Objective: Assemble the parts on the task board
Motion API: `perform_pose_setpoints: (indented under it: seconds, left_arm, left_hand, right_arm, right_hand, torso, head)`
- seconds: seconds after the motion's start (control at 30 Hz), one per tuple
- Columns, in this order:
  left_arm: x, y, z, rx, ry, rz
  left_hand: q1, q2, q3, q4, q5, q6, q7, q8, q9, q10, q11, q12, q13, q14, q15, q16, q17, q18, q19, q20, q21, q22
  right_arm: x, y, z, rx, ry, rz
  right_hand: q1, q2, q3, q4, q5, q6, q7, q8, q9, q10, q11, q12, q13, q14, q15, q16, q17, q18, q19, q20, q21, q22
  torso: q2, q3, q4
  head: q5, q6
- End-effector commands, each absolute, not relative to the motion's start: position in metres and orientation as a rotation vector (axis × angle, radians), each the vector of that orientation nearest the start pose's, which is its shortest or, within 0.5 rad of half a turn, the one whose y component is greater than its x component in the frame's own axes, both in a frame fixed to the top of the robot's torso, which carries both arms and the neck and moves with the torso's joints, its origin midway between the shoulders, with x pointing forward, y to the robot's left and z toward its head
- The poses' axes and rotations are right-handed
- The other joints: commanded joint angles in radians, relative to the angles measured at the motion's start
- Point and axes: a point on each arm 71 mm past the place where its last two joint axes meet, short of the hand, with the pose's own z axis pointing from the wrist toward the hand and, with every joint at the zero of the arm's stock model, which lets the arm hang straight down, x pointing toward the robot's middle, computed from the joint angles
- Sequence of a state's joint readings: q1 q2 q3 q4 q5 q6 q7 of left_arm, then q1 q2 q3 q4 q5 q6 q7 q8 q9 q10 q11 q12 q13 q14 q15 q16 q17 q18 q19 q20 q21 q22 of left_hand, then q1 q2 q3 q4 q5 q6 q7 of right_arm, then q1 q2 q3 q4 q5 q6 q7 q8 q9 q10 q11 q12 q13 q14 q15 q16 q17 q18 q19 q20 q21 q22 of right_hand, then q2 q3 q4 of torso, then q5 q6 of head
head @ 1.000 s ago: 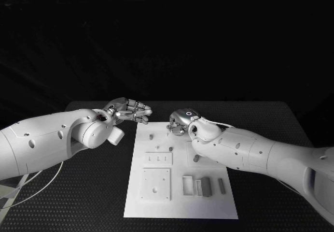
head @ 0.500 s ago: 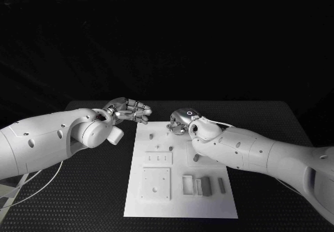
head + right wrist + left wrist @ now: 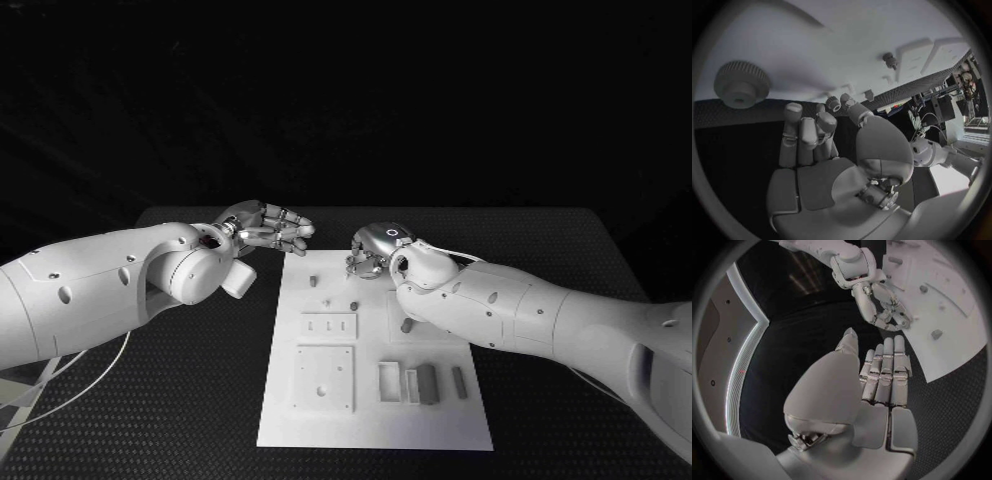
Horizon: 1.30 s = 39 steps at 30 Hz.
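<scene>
Resting almost unmoved on the white task board's (image 3: 372, 400) far edge, the right hand (image 3: 372, 262) stays curled, its grasp indiscernible, suggesting no assembly progress.

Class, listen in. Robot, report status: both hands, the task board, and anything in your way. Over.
Left robot hand open, empty, beside the task board. Right robot hand over the board's far end, grip unclear. Gear lies ahead of it. Nothing blocking.

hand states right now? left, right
Left hand: open, fingers straight and close together, holding nothing, hovering beside the task board.
Right hand: fingers curled over the board's far end, nothing visibly held; looks partly open.
</scene>
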<state>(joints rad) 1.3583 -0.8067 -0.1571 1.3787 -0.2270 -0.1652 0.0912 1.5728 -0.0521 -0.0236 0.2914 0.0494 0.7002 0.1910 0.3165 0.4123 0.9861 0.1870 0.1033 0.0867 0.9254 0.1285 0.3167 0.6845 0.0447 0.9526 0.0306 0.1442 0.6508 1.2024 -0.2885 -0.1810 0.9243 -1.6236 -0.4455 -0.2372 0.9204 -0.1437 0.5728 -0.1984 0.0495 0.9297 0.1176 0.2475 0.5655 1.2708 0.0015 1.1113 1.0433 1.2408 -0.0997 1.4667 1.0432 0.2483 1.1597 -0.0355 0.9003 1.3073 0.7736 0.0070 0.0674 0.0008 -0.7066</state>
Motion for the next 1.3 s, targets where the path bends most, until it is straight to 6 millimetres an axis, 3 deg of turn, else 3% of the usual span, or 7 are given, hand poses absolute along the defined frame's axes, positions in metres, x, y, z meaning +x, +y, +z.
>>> perform_pose_setpoints:
  seconds: [0.03,0.33,0.37,0.53,0.83,1.13,1.3]
  left_arm:
    - [0.523,0.2258,-0.1655,-0.895,1.779,-1.287]
    - [0.5231,0.2262,-0.1656,-0.895,1.779,-1.286]
    - [0.5232,0.2262,-0.1656,-0.895,1.779,-1.286]
    - [0.5231,0.2262,-0.1656,-0.895,1.779,-1.286]
    - [0.5233,0.2261,-0.1656,-0.895,1.779,-1.287]
    - [0.5233,0.2261,-0.1657,-0.895,1.78,-1.286]
    - [0.5238,0.2276,-0.1656,-0.897,1.775,-1.283]
  left_hand:
    - [-0.006,0.0,-0.006,0.0,0.0,-0.008,0.045,-0.004,-0.001,0.001,0.004,-0.005,-0.001,-0.001,0.003,-0.004,0.002,0.02,-0.002,0.001,-0.004,-0.001]
    - [-0.006,0.0,-0.006,0.0,0.0,-0.008,0.045,-0.004,-0.001,0.001,0.005,-0.005,-0.001,0.0,0.003,-0.004,0.002,0.02,-0.001,0.001,-0.004,-0.001]
    - [-0.006,0.0,-0.006,0.0,0.0,-0.008,0.045,-0.004,-0.001,0.001,0.005,-0.005,-0.001,0.0,0.003,-0.004,0.002,0.02,-0.001,0.001,-0.004,-0.001]
    - [-0.006,0.0,-0.006,0.0,0.0,-0.008,0.045,-0.004,-0.001,0.001,0.005,-0.005,-0.001,0.0,0.003,-0.005,0.002,0.02,-0.001,0.001,-0.004,-0.001]
    - [-0.006,0.001,-0.006,0.0,0.0,-0.008,0.045,-0.004,-0.001,0.001,0.005,-0.005,-0.001,0.0,0.003,-0.005,0.002,0.02,-0.001,0.001,-0.004,-0.001]
    - [-0.006,0.001,-0.006,0.0,0.0,-0.008,0.045,-0.004,-0.001,0.001,0.005,-0.005,-0.001,0.0,0.003,-0.005,0.002,0.02,-0.001,0.001,-0.005,-0.001]
    - [-0.006,0.001,-0.006,0.0,0.0,-0.008,0.045,-0.004,-0.001,0.001,0.005,-0.005,-0.001,0.0,0.003,-0.006,0.003,0.02,-0.001,0.001,-0.005,-0.001]
  right_arm:
    - [0.5537,-0.0808,-0.2389,-0.286,1.567,0.387]
    - [0.5544,-0.0807,-0.2378,-0.274,1.556,0.386]
    - [0.5546,-0.081,-0.2379,-0.274,1.557,0.384]
    - [0.5547,-0.0816,-0.2375,-0.271,1.553,0.385]
    - [0.5551,-0.0823,-0.2369,-0.27,1.546,0.383]
    - [0.5553,-0.083,-0.2358,-0.266,1.54,0.386]
    - [0.5548,-0.0868,-0.2316,-0.256,1.526,0.399]
  right_hand:
    - [0.001,-0.011,0.001,0.006,0.0,-0.002,0.001,-0.003,0.0,0.003,0.003,-0.006,-0.001,0.004,-0.002,-0.002,0.001,0.014,0.007,-0.004,-0.005,0.005]
    - [-0.014,-0.018,0.013,0.044,0.0,-0.001,0.001,-0.004,0.001,0.005,0.003,-0.006,0.0,0.008,-0.002,-0.001,0.005,0.014,0.01,-0.005,-0.006,0.006]
    - [-0.013,-0.001,0.017,0.049,0.0,0.0,0.0,-0.003,0.001,0.005,0.002,-0.005,0.0,0.009,-0.002,0.0,0.006,0.014,0.011,-0.006,-0.006,0.006]
    - [-0.002,0.036,0.016,0.039,0.0,0.003,-0.001,-0.002,0.003,0.006,0.001,-0.004,0.001,0.011,-0.003,0.002,0.009,0.014,0.009,-0.008,-0.004,0.01]
    - [0.002,0.072,0.005,0.018,0.0,0.009,-0.003,0.001,0.006,0.007,-0.001,-0.003,0.002,0.015,-0.005,0.004,0.016,0.014,0.006,-0.008,-0.002,0.015]
    - [0.002,0.079,0.002,0.01,0.0,0.01,-0.003,0.001,0.007,0.007,-0.001,-0.003,0.002,0.014,-0.005,0.004,0.015,0.014,0.005,-0.007,-0.002,0.016]
    - [-0.001,0.068,-0.004,0.003,-0.001,0.009,-0.003,-0.001,0.007,0.007,-0.001,-0.004,0.002,0.013,-0.005,0.003,0.014,0.014,0.005,-0.007,-0.002,0.016]
  torso:
    - [0.0,-0.0001,0.0001]
    - [0.0,0.0002,-0.0003]
    - [0.0,0.0001,-0.0001]
    - [0.0,-0.0001,0.0001]
    - [0.0,0.0001,-0.0001]
    - [0.0,0.0002,0.0]
    - [-0.001,0.0,-0.0007]
  head:
    - [0.0,0.0]
    - [0.003,0.0]
    - [0.003,0.0]
    - [0.002,0.001]
    - [0.003,0.0]
    - [0.001,-0.001]
    - [0.003,0.003]
